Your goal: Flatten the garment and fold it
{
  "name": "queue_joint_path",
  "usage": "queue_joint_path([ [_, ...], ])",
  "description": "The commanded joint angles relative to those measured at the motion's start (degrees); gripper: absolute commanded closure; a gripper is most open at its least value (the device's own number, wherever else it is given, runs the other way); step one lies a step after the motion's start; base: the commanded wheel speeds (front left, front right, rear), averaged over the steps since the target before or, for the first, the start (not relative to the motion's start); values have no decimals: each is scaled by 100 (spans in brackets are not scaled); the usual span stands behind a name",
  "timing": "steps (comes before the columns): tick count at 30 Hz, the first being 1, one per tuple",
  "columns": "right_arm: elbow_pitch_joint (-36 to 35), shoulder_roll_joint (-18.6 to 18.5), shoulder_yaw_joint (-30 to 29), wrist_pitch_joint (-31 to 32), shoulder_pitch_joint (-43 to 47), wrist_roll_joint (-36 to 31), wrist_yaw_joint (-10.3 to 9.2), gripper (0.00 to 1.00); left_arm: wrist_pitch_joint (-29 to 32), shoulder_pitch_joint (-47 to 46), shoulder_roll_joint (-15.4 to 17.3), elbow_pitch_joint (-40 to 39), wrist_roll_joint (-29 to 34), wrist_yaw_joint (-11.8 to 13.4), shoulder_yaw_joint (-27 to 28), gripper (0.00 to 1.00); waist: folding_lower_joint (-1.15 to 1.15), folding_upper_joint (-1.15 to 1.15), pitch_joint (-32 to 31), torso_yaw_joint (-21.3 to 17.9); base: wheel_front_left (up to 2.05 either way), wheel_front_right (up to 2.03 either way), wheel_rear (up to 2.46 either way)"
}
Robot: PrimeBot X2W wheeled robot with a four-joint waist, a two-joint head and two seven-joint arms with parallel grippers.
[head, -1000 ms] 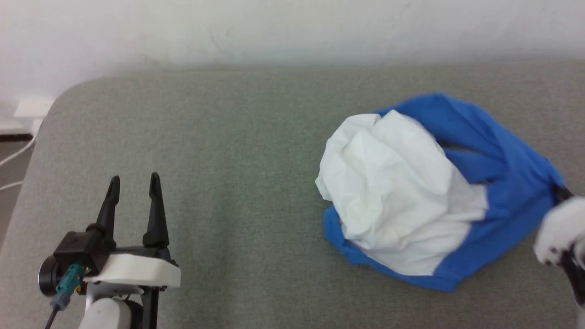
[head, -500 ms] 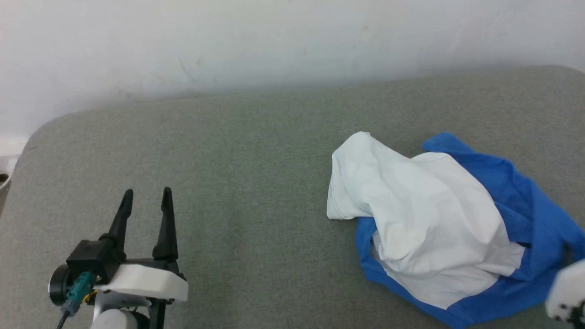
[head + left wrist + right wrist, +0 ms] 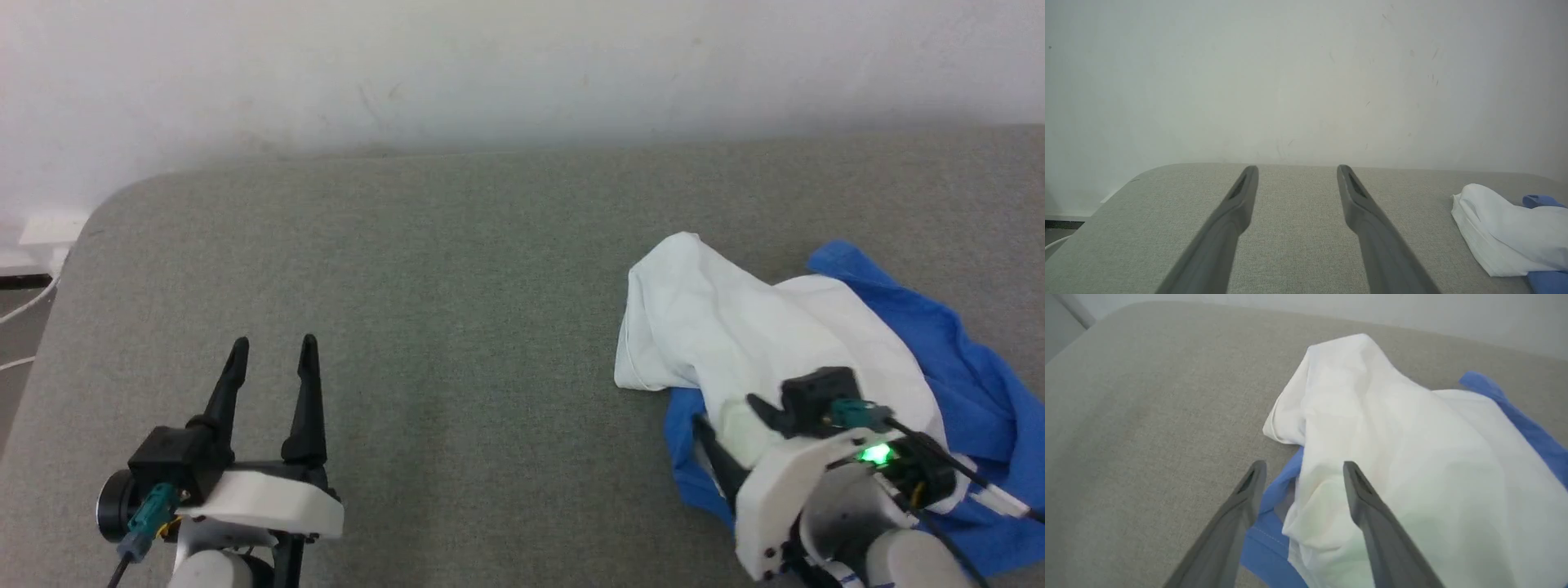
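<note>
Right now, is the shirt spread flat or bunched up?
Bunched up. The garment lies in a crumpled heap on the grey surface, white body humped over blue fabric, neither flat nor folded.

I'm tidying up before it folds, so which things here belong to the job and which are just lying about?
Job: blue-sleeved white raglan shirt, crumpled; right tool, open at the shirt's near edge; left tool, open, apart from it; grey padded surface under the shirt.
Lying about: white box beyond the surface's left corner.
</note>
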Motion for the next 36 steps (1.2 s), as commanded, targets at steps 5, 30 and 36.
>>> queue_joint_path([
  [5, 95, -21, 442, 781, -266, 160, -5, 0, -62, -199, -26, 42, -27, -22, -36, 0, 0, -1, 292, 315, 0, 0, 0],
  [30, 380, 222, 1804, 363, -1874, 55, -5, 100, -173, -577, -166, 400, -6, -97, -79, 0, 0, -1, 467, 859, 0, 0, 0],
  [36, 825, -146, 3617, 716, -2412, 992, -5, 100, -178, -570, -171, 433, -9, -97, -48, 0, 0, -1, 409, 987, 0, 0, 0],
])
